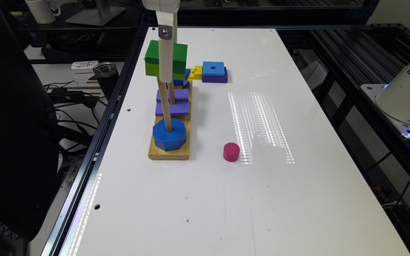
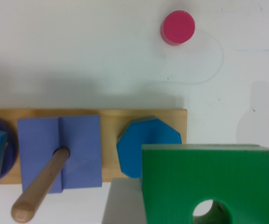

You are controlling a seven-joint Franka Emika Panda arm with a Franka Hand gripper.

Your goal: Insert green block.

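Note:
The green block [image 1: 180,57], dark green over lime green, hangs in the air with my gripper [image 1: 166,69] shut on it. It is level with the top of the wooden pegs [image 1: 164,106] on the wooden base [image 1: 155,153]. In the wrist view the green block [image 2: 209,172] sits close to the camera, its round hole showing, and it covers part of the blue octagonal block [image 2: 134,149]. The near peg carries the blue octagonal block [image 1: 169,134]. On the middle peg [image 2: 41,186] is a purple block [image 1: 172,103].
A pink cylinder [image 1: 231,152] stands on the white table [image 1: 226,213], toward the exterior view's right of the base. A blue-over-purple square block [image 1: 214,72] and a yellow piece [image 1: 197,72] lie farther back. A black cup [image 1: 105,76] stands off the table's left edge.

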